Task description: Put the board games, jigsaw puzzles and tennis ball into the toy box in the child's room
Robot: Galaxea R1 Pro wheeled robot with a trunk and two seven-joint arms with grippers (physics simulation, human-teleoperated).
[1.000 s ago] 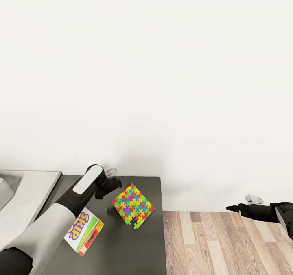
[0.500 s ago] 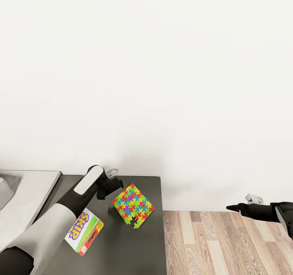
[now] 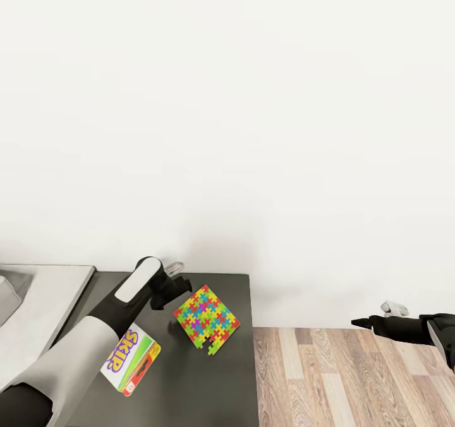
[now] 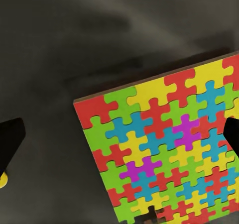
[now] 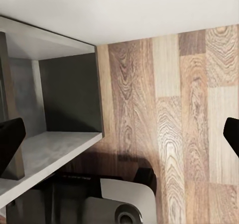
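Observation:
A jigsaw puzzle (image 3: 206, 319), a square sheet of bright interlocking pieces, lies on the dark-grey section of the table (image 3: 234, 383) near its right edge. My left gripper (image 3: 179, 275) hovers open just behind the puzzle's back-left corner. In the left wrist view the puzzle (image 4: 164, 149) lies below and between the spread fingertips (image 4: 10, 139). The Skip-Bo board game (image 3: 131, 359) lies on the dark top, partly under my left forearm. My right gripper (image 3: 373, 314) is open over the floor, right of the table, holding nothing.
The light-grey table top (image 3: 44, 300) joins the dark section at the left, with a grey object (image 3: 6, 300) cut off by the frame edge. A white wall stands behind. Wooden floor (image 3: 354, 383) lies to the right. The right wrist view has an open shelf (image 5: 50, 154) under the desk.
My left gripper has shifted very slightly toward the puzzle. The puzzle, the Skip-Bo box and the right arm have not moved.

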